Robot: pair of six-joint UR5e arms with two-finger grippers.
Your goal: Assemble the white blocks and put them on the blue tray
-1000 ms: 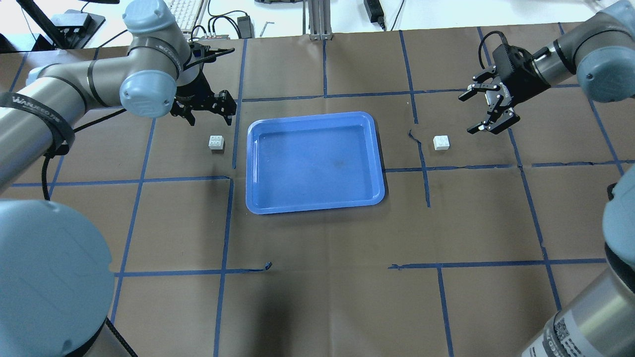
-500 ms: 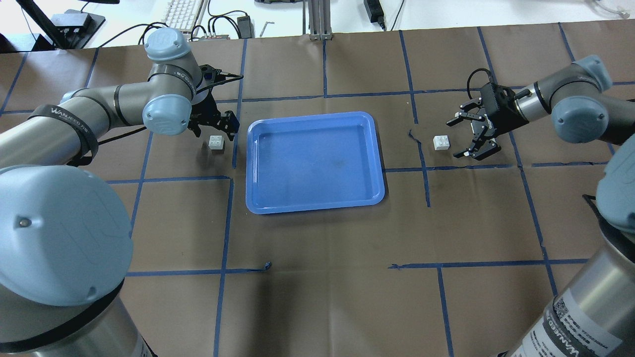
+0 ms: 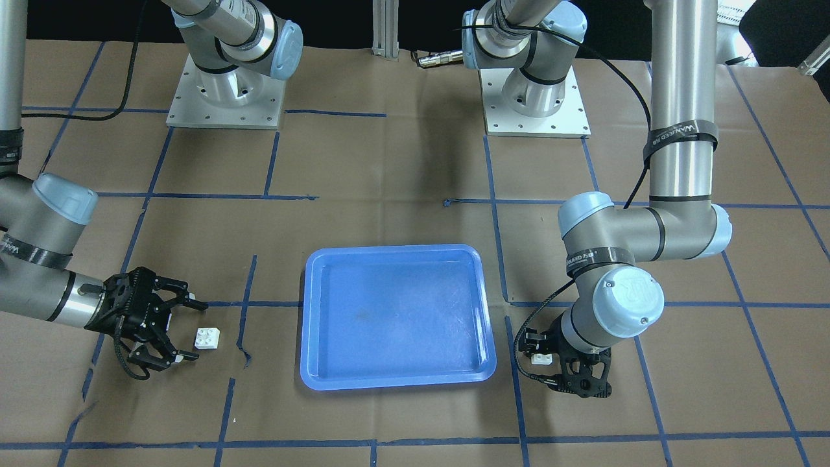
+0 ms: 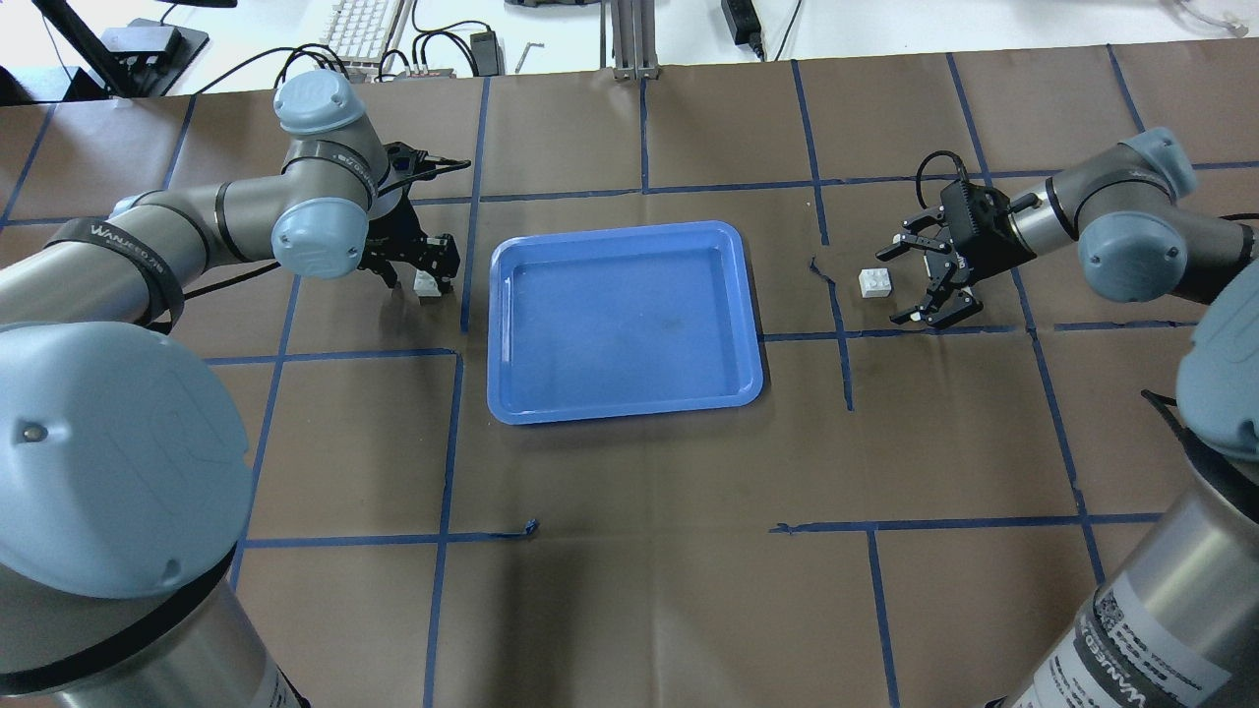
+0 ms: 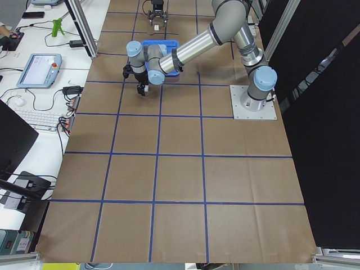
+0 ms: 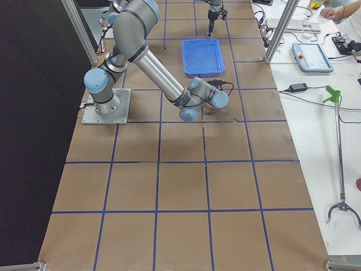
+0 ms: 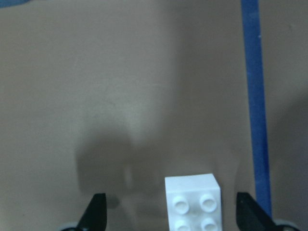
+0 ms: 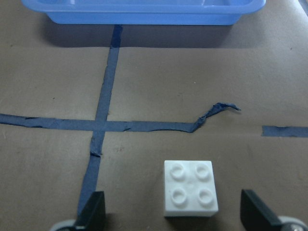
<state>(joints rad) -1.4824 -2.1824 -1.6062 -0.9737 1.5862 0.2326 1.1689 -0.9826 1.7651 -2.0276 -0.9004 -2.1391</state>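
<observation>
Left tool (image 4: 423, 273) lowered, spread, apparently straddling a white block (image 7: 193, 201).

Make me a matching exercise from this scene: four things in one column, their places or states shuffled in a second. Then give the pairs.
1. blue tray
2. left gripper
3. right gripper
4. keyboard

a. open, pointing down over the left white block
b. on the white desk beyond the table
c. empty, between the two grippers
d. open, aimed toward the tray, right white block at its fingertips

Pairs: 1-c, 2-a, 3-d, 4-b.
</observation>
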